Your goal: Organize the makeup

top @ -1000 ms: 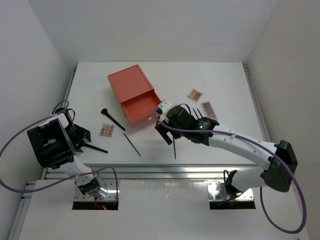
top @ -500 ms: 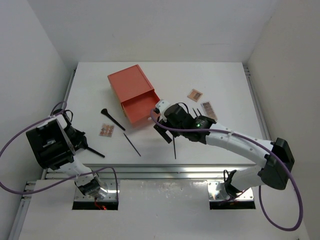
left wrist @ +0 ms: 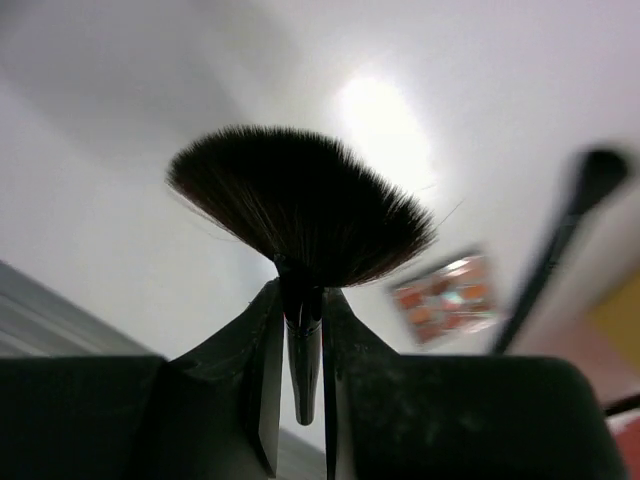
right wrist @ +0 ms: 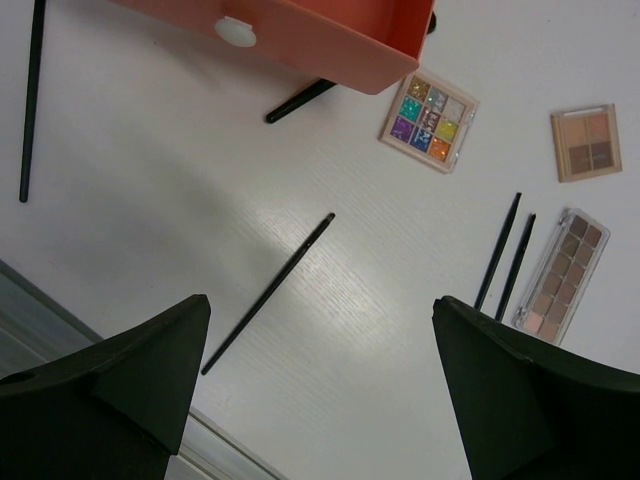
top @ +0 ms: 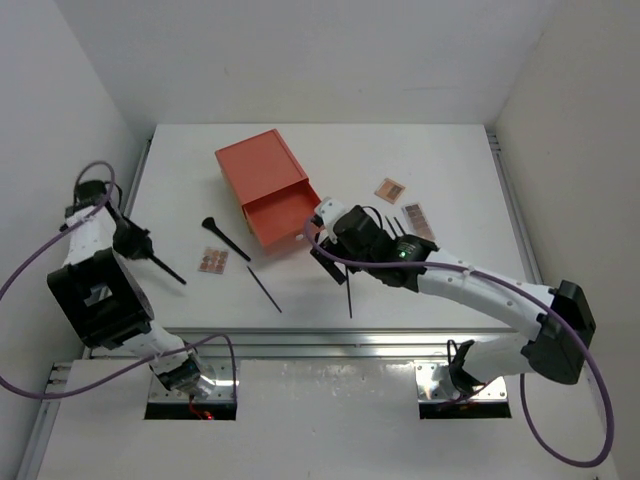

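Observation:
My left gripper point(top: 137, 247) is shut on a black fan brush point(left wrist: 300, 205) and holds it above the table's left side. The brush handle point(top: 168, 270) slants down to the right. On the table lie a flared-head brush point(top: 225, 238), an orange-toned palette point(top: 213, 261) and two thin black sticks point(top: 264, 288) point(top: 350, 296). My right gripper point(top: 335, 262) hangs open over the table by the drawer, with nothing between its fingers point(right wrist: 320, 305). Below it are a thin stick point(right wrist: 268, 293), a multicoloured palette point(right wrist: 429, 109), two pink-brown palettes point(right wrist: 586, 143) point(right wrist: 560, 270) and a pair of sticks point(right wrist: 505, 253).
An orange-red box point(top: 262, 170) with its drawer point(top: 282, 220) pulled out stands at the middle back. A black stick point(right wrist: 300, 100) pokes out from under the drawer. White walls close in the table on three sides.
My left gripper closed on the fan brush and lifted it up and toward the far left. The right arm barely shifted and stayed open.

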`<state>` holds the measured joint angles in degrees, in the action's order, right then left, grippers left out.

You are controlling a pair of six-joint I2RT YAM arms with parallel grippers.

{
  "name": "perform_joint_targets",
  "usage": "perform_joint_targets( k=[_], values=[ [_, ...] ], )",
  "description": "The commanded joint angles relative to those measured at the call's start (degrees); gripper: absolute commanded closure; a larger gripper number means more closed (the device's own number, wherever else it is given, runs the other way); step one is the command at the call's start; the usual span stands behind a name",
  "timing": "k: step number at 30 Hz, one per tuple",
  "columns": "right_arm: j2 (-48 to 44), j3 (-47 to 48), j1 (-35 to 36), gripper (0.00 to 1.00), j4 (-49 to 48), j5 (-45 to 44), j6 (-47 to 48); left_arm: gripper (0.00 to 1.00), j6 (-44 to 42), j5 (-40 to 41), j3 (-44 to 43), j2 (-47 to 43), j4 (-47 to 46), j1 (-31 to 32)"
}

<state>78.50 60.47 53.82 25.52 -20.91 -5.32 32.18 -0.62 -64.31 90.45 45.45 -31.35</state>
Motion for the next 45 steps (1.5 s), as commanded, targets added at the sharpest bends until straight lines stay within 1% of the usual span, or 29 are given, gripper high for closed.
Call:
perform_joint_targets(
  k=[1,2,3,4,5,6,9,10,12,13,15,17,18,19,21,23,26,28,29,33,38,39,40,41,43,44,45],
  values=[
    [-4.05,-2.54,0.41,0.07,-4.33,-2.38,1.54,1.00,-6.15,-5.60,-11.60,-5.29,0.95,2.34],
    [-4.84,-3.77,0.41,0.06,-4.68,-2.91,1.98,1.00,-9.48,-6.92,-14.15,-5.81,0.95,3.65],
    [-5.28,-5.08,0.41,0.06,-5.56,-3.17,2.24,1.00,-11.77,-10.15,-16.70,-5.82,0.95,7.24],
    [-5.63,-5.62,0.41,0.04,-5.91,-3.70,2.59,1.00,-14.32,-11.49,-21.68,-5.82,0.95,9.71],
    [-6.94,-7.71,0.41,0.04,-7.22,-4.14,3.21,1.00,-16.95,-12.03,-24.08,-5.82,0.35,12.69],
    [-7.30,-8.52,0.32,0.03,-7.32,-5.19,3.82,1.00,-22.46,-10.55,-26.19,-5.82,-0.36,20.20],
    [-9.24,-11.15,-0.56,0.00,-8.20,-6.08,3.92,1.00,-29.70,-6.16,-30.95,-6.34,-3.52,32.28],
    [-9.85,-11.51,-1.00,0.00,-8.20,-5.99,3.74,1.00,-32.77,-2.75,-31.74,-6.34,-4.66,39.11],
    [-10.65,-12.39,-2.14,0.00,-7.50,-4.86,2.34,1.00,-36.64,0.87,-32.53,-4.77,-7.21,45.04],
    [-11.00,-12.74,-2.23,0.00,-7.24,-4.67,2.25,1.00,-37.80,3.67,-33.15,-3.72,-7.22,49.85],
    [-11.53,-13.09,-2.84,0.00,-6.36,-4.23,1.02,1.00,-39.21,5.97,-34.90,0.23,-7.74,53.84],
    [-12.31,-14.06,-2.93,0.00,-5.48,-3.97,-0.03,1.00,-40.26,10.27,-36.31,4.00,-8.27,58.84],
    [-12.49,-14.32,-2.93,0.00,-4.52,-3.97,-0.21,1.00,-40.27,10.29,-36.93,5.25,-8.27,58.86],
    [-12.84,-14.50,-3.02,0.00,-4.51,-4.05,-0.39,1.00,-40.79,12.21,-37.46,6.21,-8.27,60.43],
    [-14.07,-15.46,-3.02,0.00,-3.81,-4.67,-0.74,1.00,-41.32,13.63,-37.46,7.89,-8.27,60.97],
    [-15.30,-16.17,-3.29,0.00,-3.55,-5.37,-0.83,1.00,-41.32,14.16,-37.46,7.89,-8.27,61.50],
    [-17.06,-18.18,-3.64,0.00,-3.72,-6.42,-0.74,1.00,-40.54,14.77,-34.57,7.89,-8.27,61.50],
    [-17.59,-18.80,-3.99,0.00,-3.98,-6.60,-0.83,1.00,-38.96,12.76,-32.55,7.89,-8.27,60.98],
    [-17.94,-18.89,-4.08,0.00,-3.90,-6.78,-0.92,1.00,-37.21,10.14,-32.02,7.89,-8.27,60.97],
    [-16.71,-18.19,-4.25,0.00,-3.98,-6.78,-0.39,1.00,-34.56,5.91,-28.77,7.89,-8.27,60.97],
    [-13.91,-15.91,-4.60,0.00,-3.90,-6.43,0.31,0.99,-33.33,5.19,-27.00,7.89,-8.27,60.36],
    [-13.55,-15.38,-4.52,0.00,-3.90,-6.25,0.40,0.95,-32.72,5.19,-27.00,7.89,-8.27,59.75],
    [-12.76,-15.03,-4.43,0.00,-3.90,-5.99,0.57,0.93,-32.71,5.19,-27.00,8.50,-8.27,59.22],
    [-12.58,-14.42,-4.60,0.00,-3.81,-5.90,0.49,0.85,-32.71,5.19,-27.00,8.51,-7.58,59.22],
    [-11.97,-13.80,-4.69,0.00,-3.46,-5.72,0.32,0.64,-32.71,5.19,-27.00,9.13,-7.57,59.22],
    [-11.62,-13.36,-4.87,0.00,-3.20,-5.55,0.31,0.56,-32.71,5.19,-27.53,9.13,-6.96,59.22],
    [-11.27,-13.18,-5.30,0.00,-3.28,-5.03,-0.04,0.46,-32.71,5.19,-27.53,9.13,-6.96,59.22]
  ],
)
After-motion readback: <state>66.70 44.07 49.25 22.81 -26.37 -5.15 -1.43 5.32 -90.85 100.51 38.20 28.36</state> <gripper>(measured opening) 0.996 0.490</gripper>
